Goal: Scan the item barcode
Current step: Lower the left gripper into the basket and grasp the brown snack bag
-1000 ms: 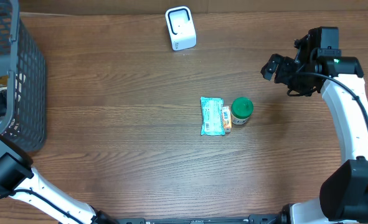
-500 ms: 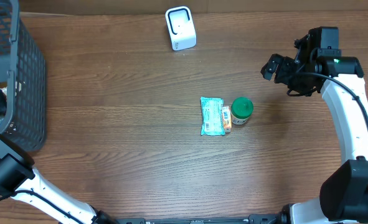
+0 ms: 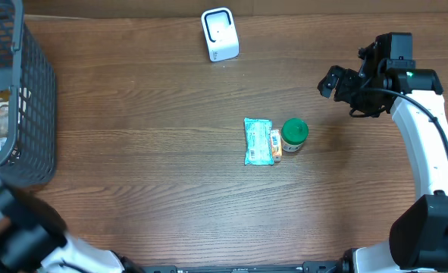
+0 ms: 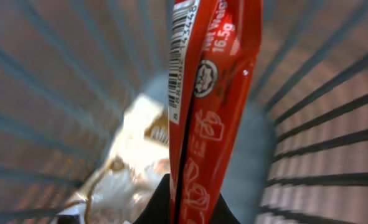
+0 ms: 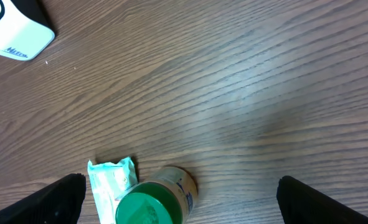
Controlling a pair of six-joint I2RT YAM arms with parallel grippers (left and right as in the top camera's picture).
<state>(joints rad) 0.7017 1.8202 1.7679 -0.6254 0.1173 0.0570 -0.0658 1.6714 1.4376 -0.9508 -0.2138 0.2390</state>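
In the left wrist view a red packet (image 4: 215, 93) stands upright between my left gripper's (image 4: 187, 208) dark fingers, which are shut on its lower end. A barcode (image 4: 180, 56) runs down the packet's left edge. The packet hangs inside the grey basket (image 4: 320, 124) above a shiny pale wrapper (image 4: 127, 168). In the overhead view only a blurred part of the left arm (image 3: 15, 227) shows. The white scanner (image 3: 220, 34) stands at the table's far edge. My right gripper (image 3: 337, 82) hovers open at the right, above and beyond a green-lidded jar (image 5: 149, 202).
A teal packet (image 3: 258, 142), a small orange item (image 3: 276, 144) and the green-lidded jar (image 3: 294, 135) lie together mid-table. The grey basket (image 3: 34, 98) fills the far left corner with several wrappers inside. The scanner's corner (image 5: 15, 34) shows in the right wrist view.
The left arm has shifted at the lower left and is blurred. Its dark wrist part at the basket's left edge is gone from the overhead view. The right arm has not moved.
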